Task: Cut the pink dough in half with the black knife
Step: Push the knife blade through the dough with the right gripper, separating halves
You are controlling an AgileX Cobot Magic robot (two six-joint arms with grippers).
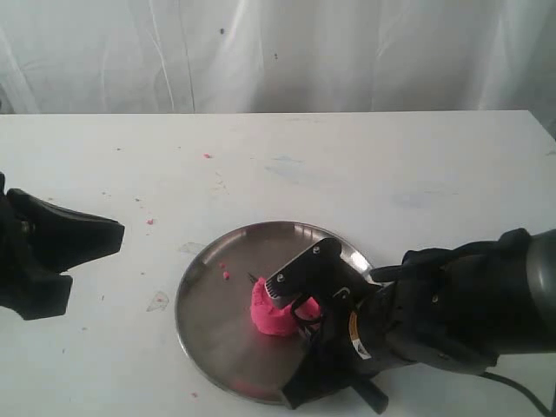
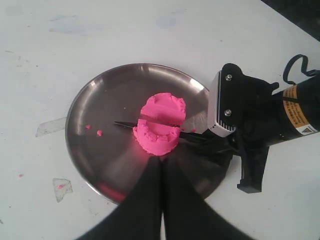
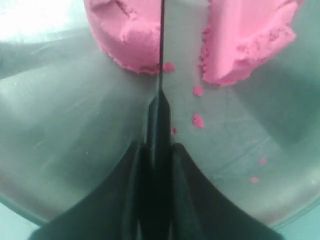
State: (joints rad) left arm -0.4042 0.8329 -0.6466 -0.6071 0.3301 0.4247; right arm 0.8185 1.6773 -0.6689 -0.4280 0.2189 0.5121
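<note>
Right claw (image 3: 156,147) pinches black knife (image 3: 159,117) by handle, blade between pink dough (image 2: 159,136) halves; dough soft, crumbly. Left claw (image 2: 161,162) pressed together.

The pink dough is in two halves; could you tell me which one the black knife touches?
The half pressed against the black knife; the other half stands clear, bare steel plate between.

Bright pink soft dough (image 2: 159,122): 2 half-round pieces. Slim all-black knife (image 2: 127,125): 1. Round steel plate (image 2: 100,100): 1. White table (image 1: 347,165): 1. Tiny pink crumbs (image 3: 198,120): at least 6 on the plate. Black grippers: 2, left gripper (image 2: 161,164) and right gripper (image 3: 157,148).
</note>
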